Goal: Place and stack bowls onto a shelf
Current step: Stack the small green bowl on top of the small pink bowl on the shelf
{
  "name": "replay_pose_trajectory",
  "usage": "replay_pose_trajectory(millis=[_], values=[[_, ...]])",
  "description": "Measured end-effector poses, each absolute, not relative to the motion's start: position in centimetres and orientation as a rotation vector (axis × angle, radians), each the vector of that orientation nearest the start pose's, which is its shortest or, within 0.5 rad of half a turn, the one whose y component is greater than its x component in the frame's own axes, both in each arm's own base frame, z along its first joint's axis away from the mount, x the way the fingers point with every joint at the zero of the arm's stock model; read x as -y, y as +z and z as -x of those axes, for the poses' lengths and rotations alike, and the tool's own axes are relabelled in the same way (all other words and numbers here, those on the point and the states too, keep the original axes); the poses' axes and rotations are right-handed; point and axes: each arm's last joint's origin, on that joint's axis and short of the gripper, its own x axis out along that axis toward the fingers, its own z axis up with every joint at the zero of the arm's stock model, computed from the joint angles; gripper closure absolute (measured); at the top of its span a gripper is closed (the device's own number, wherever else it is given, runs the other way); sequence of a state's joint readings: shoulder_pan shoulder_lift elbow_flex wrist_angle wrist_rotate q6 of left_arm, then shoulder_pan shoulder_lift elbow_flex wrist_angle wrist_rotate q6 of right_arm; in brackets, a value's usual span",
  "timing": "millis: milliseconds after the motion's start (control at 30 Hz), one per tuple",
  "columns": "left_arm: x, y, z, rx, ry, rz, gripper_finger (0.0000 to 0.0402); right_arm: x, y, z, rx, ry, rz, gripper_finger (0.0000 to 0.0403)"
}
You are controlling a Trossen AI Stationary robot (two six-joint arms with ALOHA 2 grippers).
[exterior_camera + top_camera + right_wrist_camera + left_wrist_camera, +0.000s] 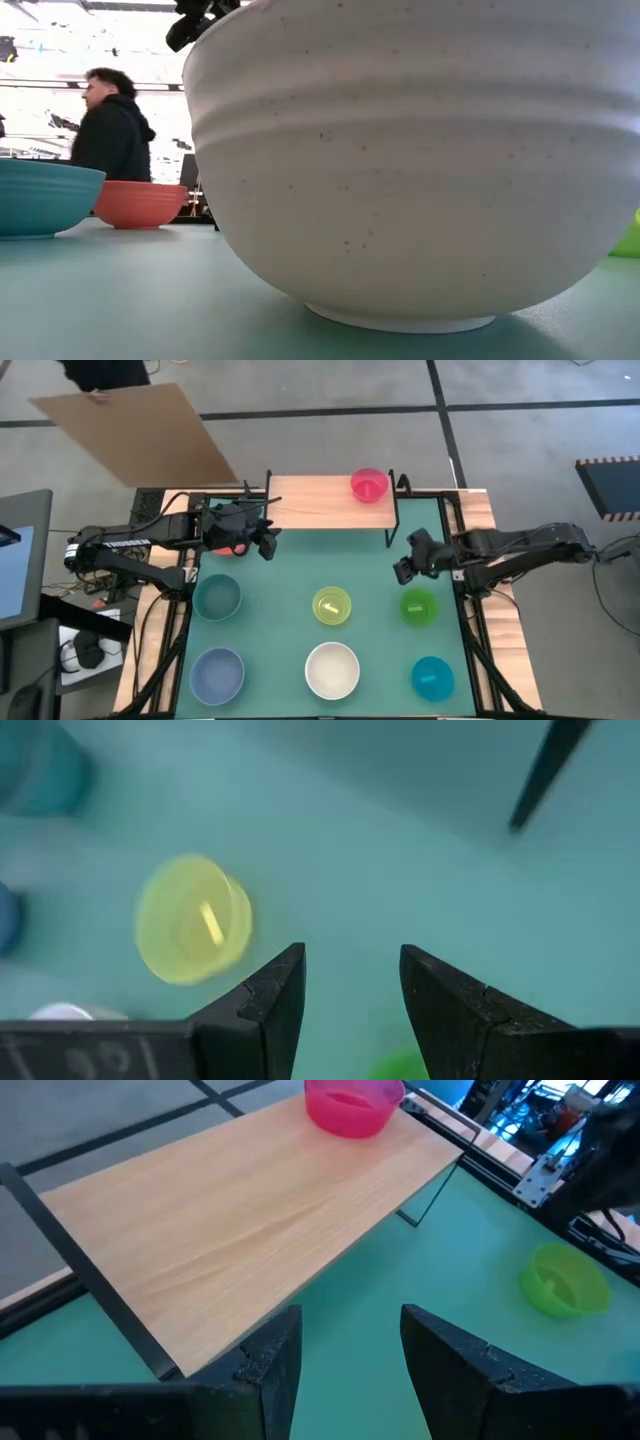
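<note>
The shelf (320, 502) with a light wood top stands at the mat's far edge, and a magenta bowl (368, 484) sits on its right end. On the green mat (280, 630) rest dark teal (217, 597), yellow-green (332, 606), green (418, 604), pale blue (217, 673), white (332, 670) and bright blue (432, 677) bowls. A red bowl (140, 203) shows in the low view. My left gripper (268, 545) is open and empty at the shelf's near left corner (170, 1365). My right gripper (403, 568) is open and empty above the mat, between the shelf and the green bowl.
A brown board (140, 430) is held up by a person beyond the table's far left. A person (112, 125) stands in the room behind the table. The shelf's black leg (545, 770) stands close ahead of my right gripper. The white bowl (420, 160) fills most of the low view.
</note>
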State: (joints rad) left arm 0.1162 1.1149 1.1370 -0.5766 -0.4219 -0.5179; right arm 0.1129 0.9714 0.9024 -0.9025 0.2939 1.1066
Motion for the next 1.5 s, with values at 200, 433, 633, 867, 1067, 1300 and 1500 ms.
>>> replay_pose_trajectory(millis=[200, 433, 633, 867, 1067, 1300, 1500], values=[[-3.7, 35.7, -22.5, -0.406, 0.63, 0.414, 0.0246, -3.2, 25.9, -16.4, -0.865, -0.65, -0.878, 0.0214], [-3.2, 36.6, -23.2, -0.338, 0.498, 0.363, 0.0246, -4.5, 23.3, -15.3, -1.042, -0.731, -0.848, 0.0214], [-2.8, 36.5, -24.3, -0.313, 0.457, 0.324, 0.0246, -4.2, 21.8, -15.0, -1.202, -0.882, -0.763, 0.0214], [-2.2, 34.4, -27.9, -0.355, 0.361, 0.338, 0.0246, -3.2, 19.8, -16.8, -1.327, -0.954, -0.644, 0.0214], [-1.7, 32.5, -30.5, -0.379, 0.288, 0.341, 0.0246, -2.2, 18.4, -18.1, -1.456, -0.871, -0.559, 0.023], [-1.6, 31.7, -31.3, -0.402, 0.269, 0.344, 0.0246, -2.3, 17.4, -19.1, -1.532, -0.727, -0.521, 0.0282], [-1.6, 32.1, -31.2, -0.383, 0.26, 0.318, 0.0246, -2.4, 16.5, -19.8, -1.554, -0.681, -0.517, 0.0322]])
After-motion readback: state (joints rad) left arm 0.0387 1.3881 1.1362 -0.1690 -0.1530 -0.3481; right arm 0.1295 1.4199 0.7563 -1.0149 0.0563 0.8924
